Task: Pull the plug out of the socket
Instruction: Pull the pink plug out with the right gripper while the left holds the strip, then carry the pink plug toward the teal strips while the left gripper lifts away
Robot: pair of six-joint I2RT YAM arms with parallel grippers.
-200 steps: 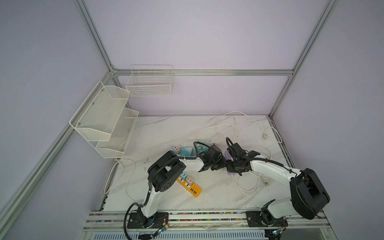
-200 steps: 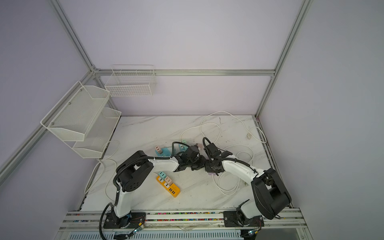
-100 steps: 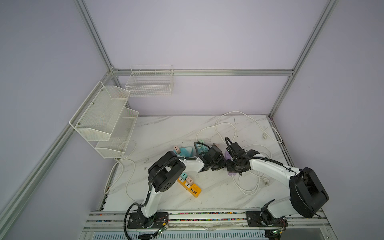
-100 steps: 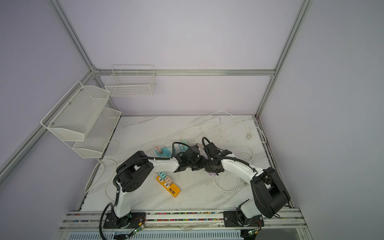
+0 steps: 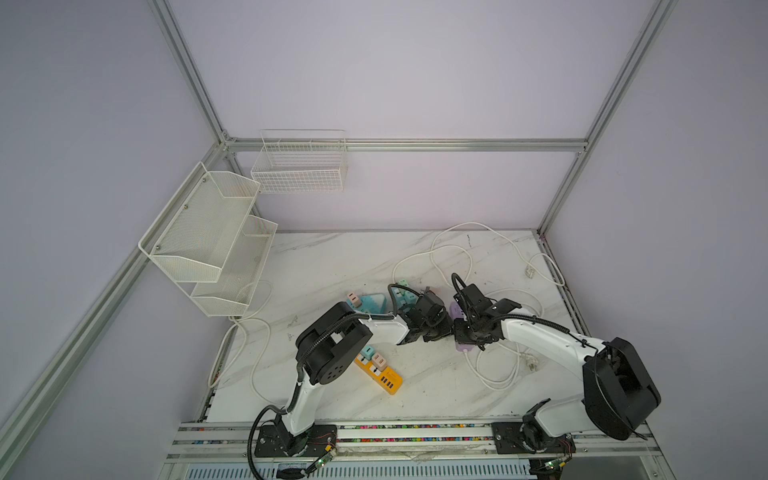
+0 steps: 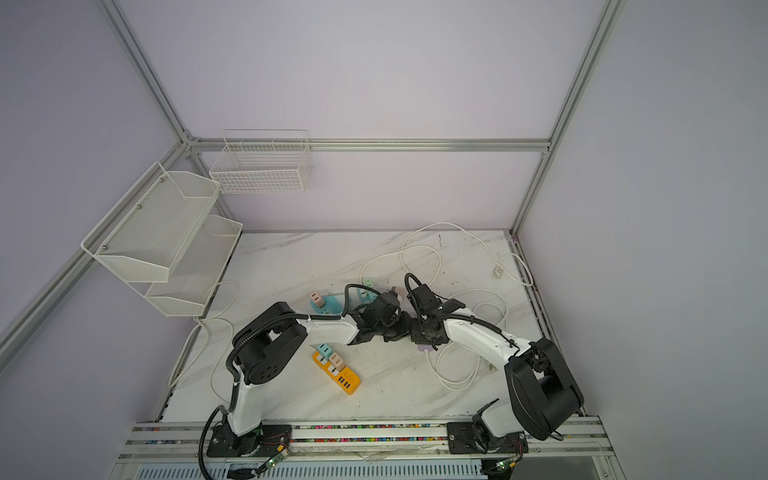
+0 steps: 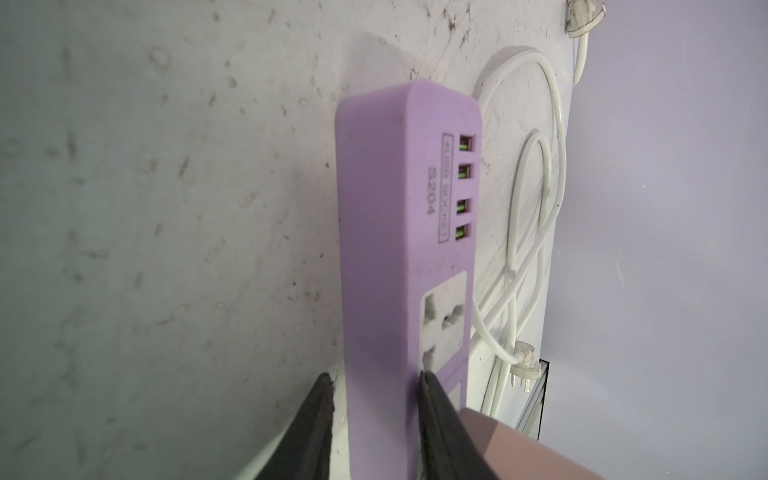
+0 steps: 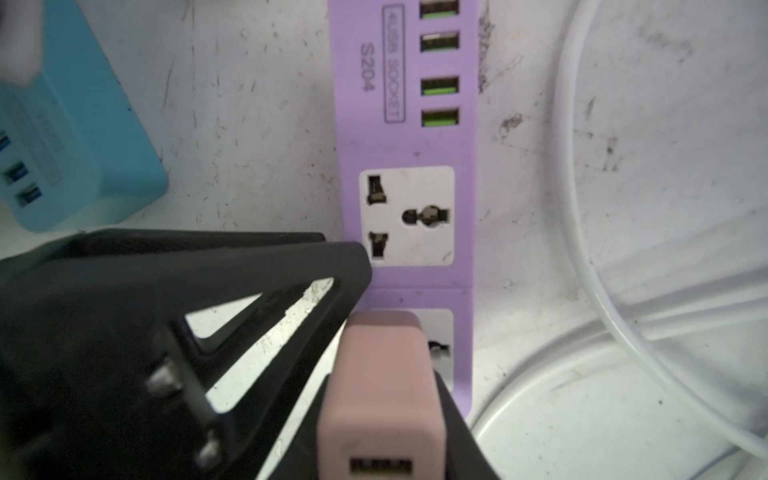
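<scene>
Right pincer (image 8: 384,376): black, clamped part-way shut on the pink plug (image 8: 380,399), a matte block with rounded edges and a USB slot in its outer end. The plug sits between the fingers, standing over the second outlet of the purple power strip (image 8: 407,143); whether its prongs are seated cannot be determined. The strip is a smooth lilac plastic bar with white universal outlets and four green USB ports, marked S204. Left pincer (image 7: 376,386): closed narrowly across the strip's long edge just beside the plug, one finger on the socket face, the other at the side wall. Beyond the right pincer, glossy white cable (image 8: 582,208) lies in loops on the scuffed, marble-veined surface (image 5: 332,266). Beyond the left pincer lies a blue power strip (image 8: 83,145) with rounded corners. Nearer the arm bases, an orange power strip (image 5: 388,380) carries a teal plug (image 5: 366,352) and a beige plug (image 5: 377,360) side by side. Well apart, wall-mounted: a white wire basket (image 5: 299,166) and a two-tier mesh shelf (image 5: 208,232).
</scene>
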